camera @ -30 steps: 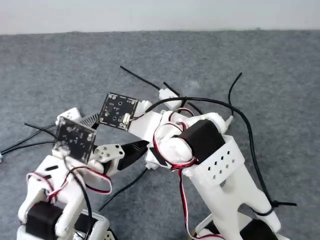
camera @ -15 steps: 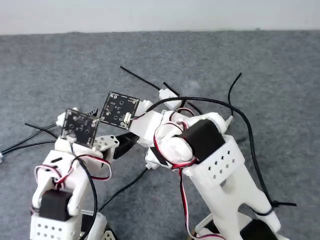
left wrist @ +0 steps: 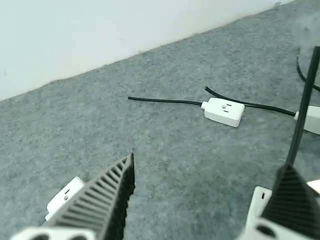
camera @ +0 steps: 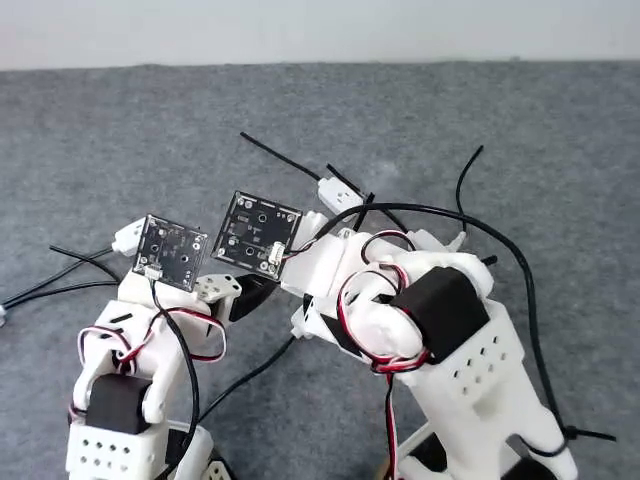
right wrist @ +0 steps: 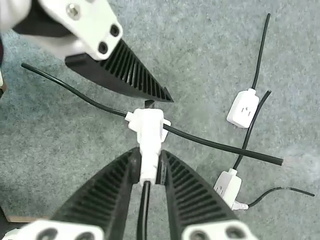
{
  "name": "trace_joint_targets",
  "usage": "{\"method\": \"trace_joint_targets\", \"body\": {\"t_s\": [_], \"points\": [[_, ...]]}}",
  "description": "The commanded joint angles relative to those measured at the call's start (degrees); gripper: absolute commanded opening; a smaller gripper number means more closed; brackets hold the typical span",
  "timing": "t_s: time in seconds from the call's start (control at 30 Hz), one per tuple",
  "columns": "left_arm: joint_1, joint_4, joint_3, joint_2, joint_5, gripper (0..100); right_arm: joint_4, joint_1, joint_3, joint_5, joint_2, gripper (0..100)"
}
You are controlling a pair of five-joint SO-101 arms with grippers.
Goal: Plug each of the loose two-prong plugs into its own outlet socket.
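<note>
White two-prong plug [right wrist: 149, 144] pinched in your right gripper [right wrist: 148, 154], jaws closed tight on its body, nose well above an outlet socket [right wrist: 146, 120] on the grey carpet [right wrist: 200, 50], your left gripper [left wrist: 210, 165] spread wide and empty just beside it, a second socket [right wrist: 243, 107] near.

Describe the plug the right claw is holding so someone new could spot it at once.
Above the grey carpet, find the right claw. The white plug is pinched between its ribbed black fingers, its black cord running back between them. The white sockets nearby lie loose on the carpet, ungripped.
</note>
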Motion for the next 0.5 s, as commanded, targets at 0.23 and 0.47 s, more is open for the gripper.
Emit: {"method": "trace_joint_targets", "body": {"t_s": [0.23, 0.47], "points": [[-0.1, 0.5, -2.3, -0.6, 1.3, 41, 2.2, -0.7, -0.4, -0.7, -1.2, 0.9], [0.3, 9.7, -14.1, -0.6, 3.4, 41, 2.2, -0.7, -0.6, -0.7, -1.5, 0.9]]}}
